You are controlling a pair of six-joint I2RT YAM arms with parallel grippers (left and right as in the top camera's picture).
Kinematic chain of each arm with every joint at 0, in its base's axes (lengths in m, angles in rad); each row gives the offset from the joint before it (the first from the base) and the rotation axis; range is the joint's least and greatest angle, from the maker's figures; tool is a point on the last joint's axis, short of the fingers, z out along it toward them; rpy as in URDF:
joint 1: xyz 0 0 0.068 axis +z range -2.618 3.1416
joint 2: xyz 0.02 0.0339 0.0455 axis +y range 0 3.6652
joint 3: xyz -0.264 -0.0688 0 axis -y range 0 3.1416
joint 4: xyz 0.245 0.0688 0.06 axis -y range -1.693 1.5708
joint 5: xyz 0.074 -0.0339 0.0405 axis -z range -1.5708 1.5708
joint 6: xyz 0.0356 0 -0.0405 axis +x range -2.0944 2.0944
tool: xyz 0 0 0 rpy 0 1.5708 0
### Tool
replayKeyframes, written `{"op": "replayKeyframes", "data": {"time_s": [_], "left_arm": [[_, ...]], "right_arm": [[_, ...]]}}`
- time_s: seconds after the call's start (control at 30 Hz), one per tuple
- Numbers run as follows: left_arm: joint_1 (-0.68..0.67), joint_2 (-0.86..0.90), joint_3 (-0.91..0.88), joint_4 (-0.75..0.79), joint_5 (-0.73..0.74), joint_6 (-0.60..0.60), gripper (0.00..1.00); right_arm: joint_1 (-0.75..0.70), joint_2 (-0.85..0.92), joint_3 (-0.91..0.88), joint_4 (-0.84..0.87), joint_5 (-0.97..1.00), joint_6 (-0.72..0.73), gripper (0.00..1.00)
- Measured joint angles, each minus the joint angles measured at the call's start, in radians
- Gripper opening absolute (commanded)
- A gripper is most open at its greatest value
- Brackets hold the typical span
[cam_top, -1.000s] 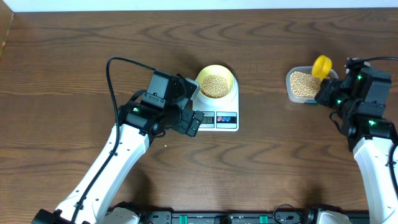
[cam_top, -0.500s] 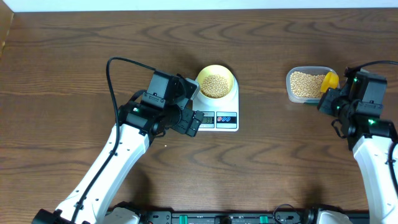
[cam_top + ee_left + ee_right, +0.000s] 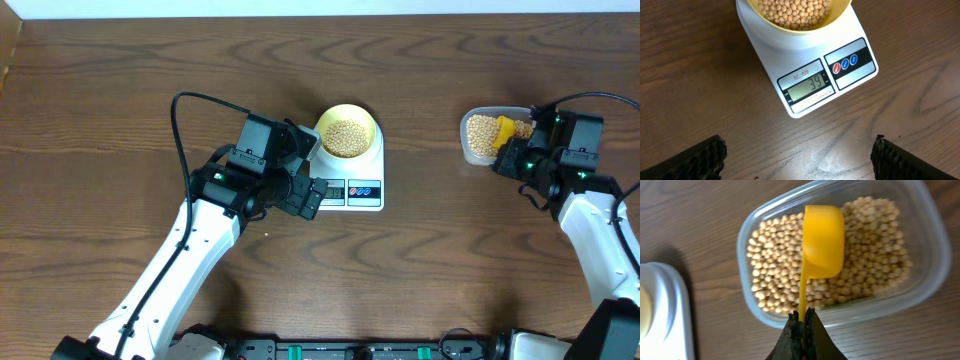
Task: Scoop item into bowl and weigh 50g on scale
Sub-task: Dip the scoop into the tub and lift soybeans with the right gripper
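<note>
The pale yellow bowl [image 3: 347, 131], partly filled with beans [image 3: 795, 11], stands on the white scale [image 3: 350, 172]; its display [image 3: 809, 85] reads 39. My left gripper [image 3: 799, 159] is open and empty, hovering over bare table just in front of the scale. My right gripper [image 3: 803, 316] is shut on the handle of the yellow scoop [image 3: 823, 239], whose cup is turned on its side among the beans [image 3: 867, 255] in the clear tub [image 3: 488, 135]. The scoop also shows in the overhead view [image 3: 506, 130].
The brown wooden table [image 3: 450, 260] lies open between the scale and the tub. The white scale's edge [image 3: 662, 310] shows at the left of the right wrist view. A black cable [image 3: 185, 110] loops above the left arm.
My right gripper has swung the scoop from above the tub's right rim down and leftward into the beans. The left arm, bowl and scale have not moved.
</note>
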Motion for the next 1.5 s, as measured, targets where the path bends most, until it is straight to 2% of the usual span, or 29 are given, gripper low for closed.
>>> {"op": "replayKeyframes", "data": {"time_s": [0.3,0.7,1.3,1.5], "left_arm": [[0.0,0.0,0.0,0.0,0.0,0.0,0.95],[0.0,0.0,0.0,0.0,0.0,0.0,0.95],[0.0,0.0,0.0,0.0,0.0,0.0,0.94],[0.0,0.0,0.0,0.0,0.0,0.0,0.95]], "right_arm": [[-0.003,0.002,0.0,-0.004,-0.1,0.009,0.01],[-0.031,0.002,0.0,-0.005,-0.162,0.148,0.01],[-0.226,0.002,0.0,-0.032,-0.39,0.173,0.01],[-0.316,0.002,0.0,-0.05,-0.491,0.222,0.01]]}}
